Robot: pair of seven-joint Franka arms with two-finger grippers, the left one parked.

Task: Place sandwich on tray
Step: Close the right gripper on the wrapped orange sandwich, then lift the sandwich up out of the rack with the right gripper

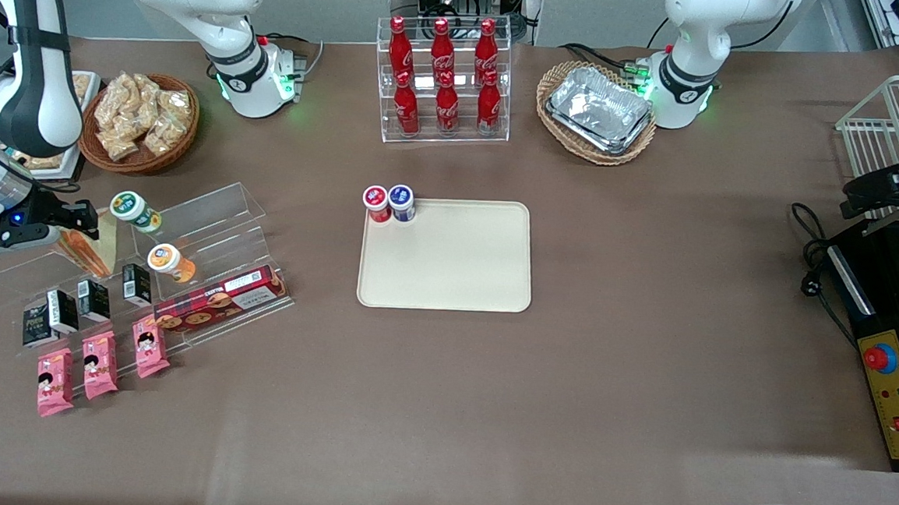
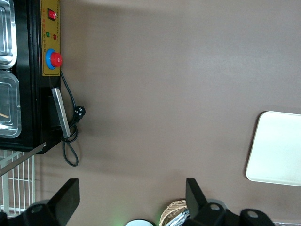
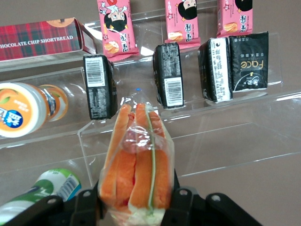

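Right now the gripper (image 3: 136, 205) pinches the sandwich (image 3: 137, 165) at its base, over the clear display shelf (image 1: 210, 218) at the working arm's end — well apart from the tray (image 1: 447, 284). Slippery wrap could slide free during carrying; the grip looks shallow, though contact is partly hidden — and nearby yogurt cups (image 1: 170, 260) risk a knock.

R arm reaches in low at its own end of the counter (image 1: 644, 389), wrist bent toward the centre. End effector (image 1: 80, 231) sits level, fingers (image 3: 91, 202) clamped on either face of the sandwich (image 3: 137, 160).
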